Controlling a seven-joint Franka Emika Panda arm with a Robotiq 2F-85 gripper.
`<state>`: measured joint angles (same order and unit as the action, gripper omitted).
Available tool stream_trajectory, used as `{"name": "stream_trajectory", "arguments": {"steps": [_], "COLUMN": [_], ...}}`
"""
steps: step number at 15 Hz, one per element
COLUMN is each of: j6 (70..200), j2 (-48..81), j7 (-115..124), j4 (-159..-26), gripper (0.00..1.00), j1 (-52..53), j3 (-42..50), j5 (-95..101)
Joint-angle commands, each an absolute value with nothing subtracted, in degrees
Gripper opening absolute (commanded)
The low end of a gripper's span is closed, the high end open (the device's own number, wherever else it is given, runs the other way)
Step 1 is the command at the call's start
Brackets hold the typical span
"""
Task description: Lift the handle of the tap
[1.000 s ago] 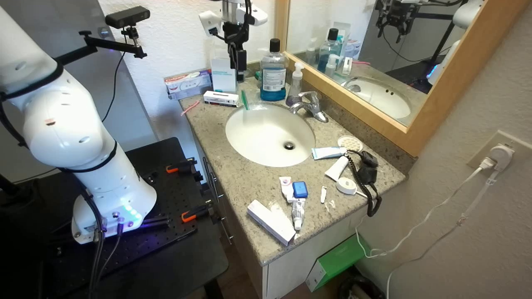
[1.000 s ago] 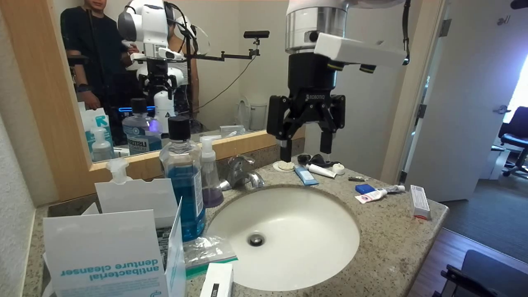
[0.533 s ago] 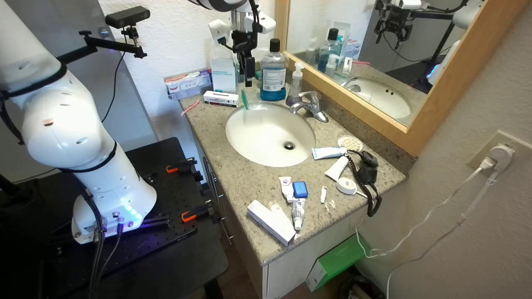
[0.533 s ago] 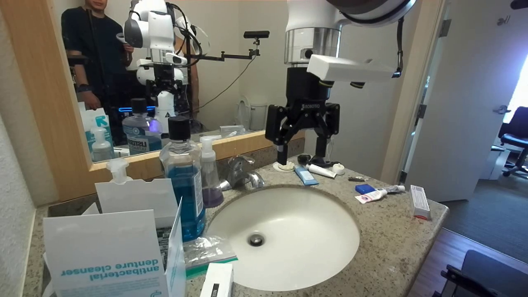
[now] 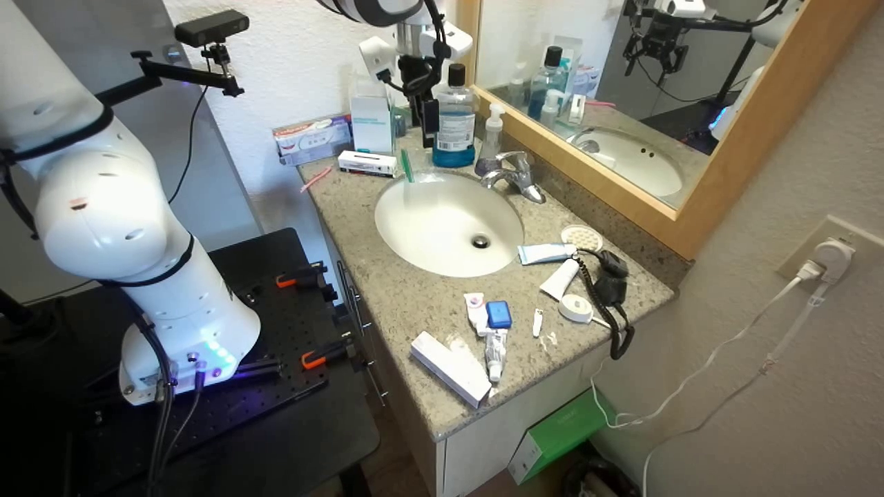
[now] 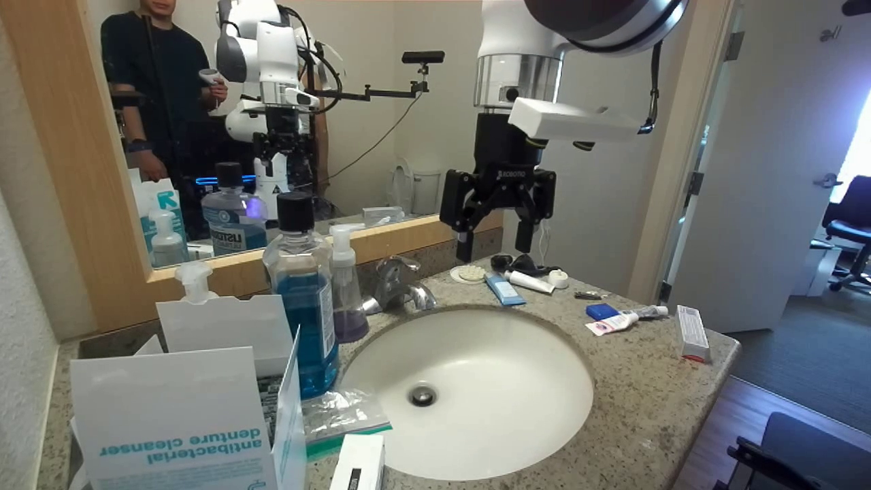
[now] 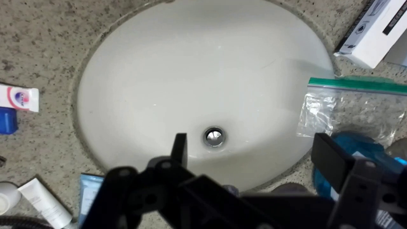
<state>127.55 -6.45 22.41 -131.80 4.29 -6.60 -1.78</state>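
Below me spreads the counter [image 5: 407, 297], the sink [image 5: 442, 221] set into it. The tap [image 6: 391, 286] stands at the sink's edge, the soap bottle [image 6: 348, 292] and the mouthwash [image 6: 306, 313] near it. A bag [image 7: 349, 105] lies partly over the sink's rim. Close by I find the carton [image 6: 170, 415], a purple box [image 5: 314, 138], a white box [image 5: 367, 163] and a stick [image 5: 316, 179]. Well apart from these, I see a dish [image 5: 582, 237], a blue tube [image 5: 544, 254], a white tube [image 5: 560, 279], a roll [image 5: 574, 308], a black device [image 5: 612, 286], a pink-white tube [image 5: 475, 314] beside a blue case [image 5: 498, 315], a silver tube [image 5: 495, 353] and a long box [image 5: 449, 367].
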Motion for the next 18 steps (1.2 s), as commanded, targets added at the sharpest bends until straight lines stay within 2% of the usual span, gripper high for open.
{"name": "stream_trajectory", "arguments": {"steps": [1,4,5,6,7,15,18], "j6": [131.1,133.4,134.0,134.4,134.9,138.1,138.2], "j2": [-3.7,-1.5,-0.8,-0.2,0.5,6.9,9.1], "j7": [20.1,19.1,19.3,19.2,19.1,20.0,19.1], "j4": [-130.5,-129.6,-129.2,-128.9,-128.5,-123.2,-120.6], "gripper": [1.0,1.0,0.75,0.73,0.66,0.03,0.0], "j1": [3.2,2.9,3.0,3.0,3.0,3.4,3.4], "j3": [-5.3,-4.3,-4.1,-4.0,-3.8,-2.5,-2.0], "j5": [-0.2,0.1,0.4,0.6,0.8,4.4,4.2]}}
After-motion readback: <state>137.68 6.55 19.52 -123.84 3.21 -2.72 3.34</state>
